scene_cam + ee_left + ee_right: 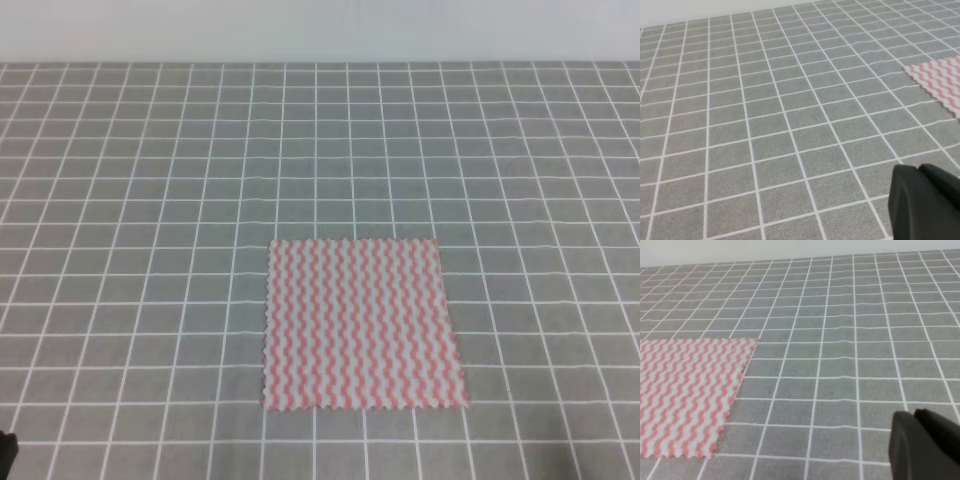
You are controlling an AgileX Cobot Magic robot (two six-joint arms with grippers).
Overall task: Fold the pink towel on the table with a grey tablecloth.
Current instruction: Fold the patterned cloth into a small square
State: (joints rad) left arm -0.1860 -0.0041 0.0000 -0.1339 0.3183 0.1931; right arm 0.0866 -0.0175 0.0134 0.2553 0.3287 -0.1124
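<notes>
The pink towel (pixel 360 325) lies flat and unfolded on the table with a grey tablecloth (pixel 150 200), a little right of centre and near the front. Its jagged corner shows at the right edge of the left wrist view (pixel 940 80), and its right part fills the left of the right wrist view (pixel 685 390). Only a black part of my left gripper (pixel 925 207) shows, low right in its wrist view and well away from the towel. A black part of my right gripper (pixel 925 445) shows the same way, right of the towel. Neither touches the towel, and their jaws are hidden.
A pale wall (pixel 320 30) runs along the table's far edge. A dark sliver (pixel 6 452) sits at the bottom left corner of the exterior high view. Nothing but the towel lies on the grid cloth.
</notes>
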